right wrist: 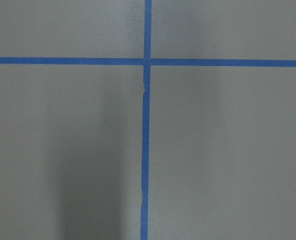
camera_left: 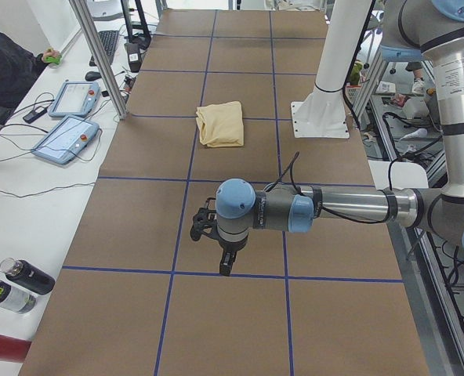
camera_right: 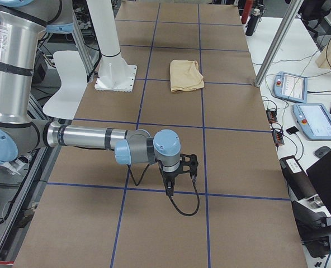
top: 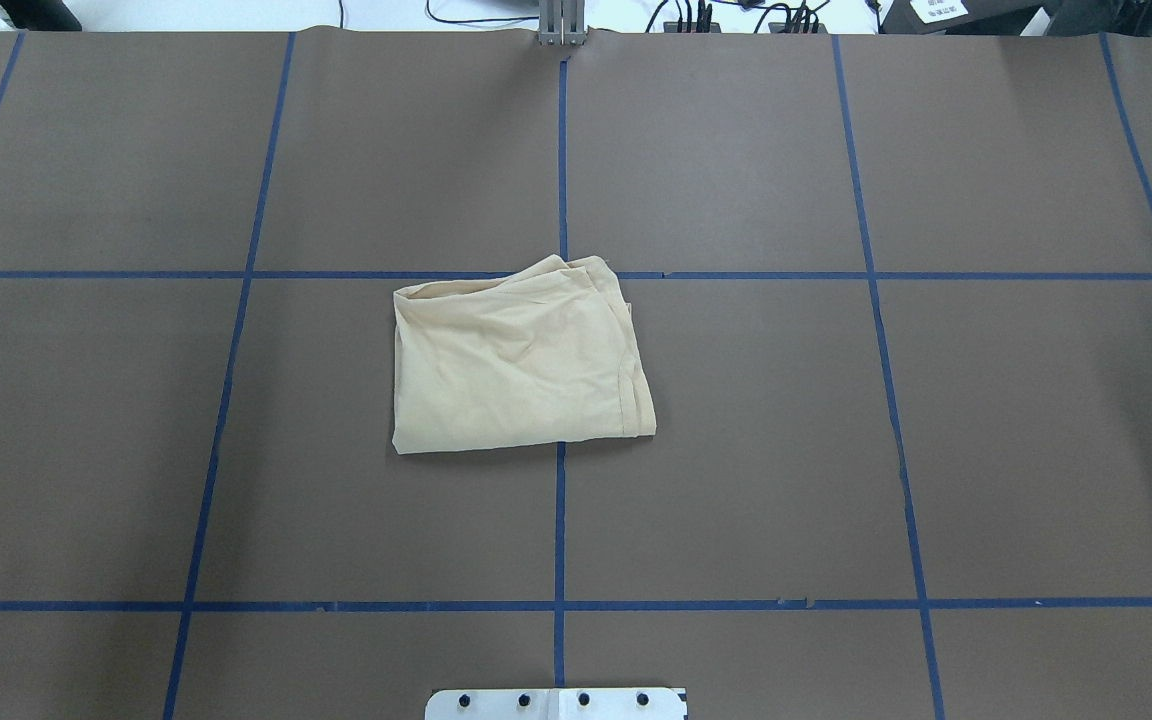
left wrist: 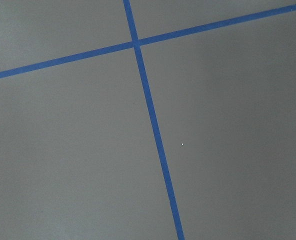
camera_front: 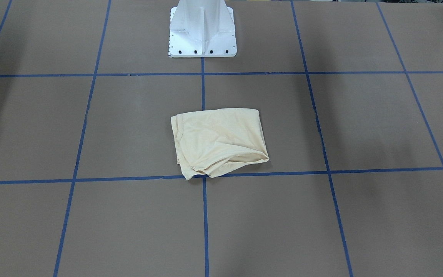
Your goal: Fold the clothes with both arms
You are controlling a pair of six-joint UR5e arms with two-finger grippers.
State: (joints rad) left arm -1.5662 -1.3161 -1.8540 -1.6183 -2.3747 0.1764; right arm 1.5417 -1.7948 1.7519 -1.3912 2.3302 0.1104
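The pale cream-yellow T-shirt (camera_front: 217, 142) lies folded into a small, rumpled rectangle at the middle of the brown table; it also shows in the overhead view (top: 516, 360) and both side views (camera_left: 220, 124) (camera_right: 186, 75). Its print and neck tag are hidden. My left gripper (camera_left: 226, 270) hangs over the table far from the shirt, towards the table's left end. My right gripper (camera_right: 169, 191) hangs likewise towards the right end. Both show only in the side views, so I cannot tell whether they are open or shut. Both wrist views show only bare table and blue tape.
The white pedestal base (camera_front: 202, 34) stands at the robot's edge of the table. Blue tape lines (top: 560, 520) grid the brown surface. A side bench holds teach pendants (camera_left: 65, 139) and bottles (camera_left: 16, 282); a metal post (camera_left: 99, 59) and a seated person (camera_left: 5, 63) are there.
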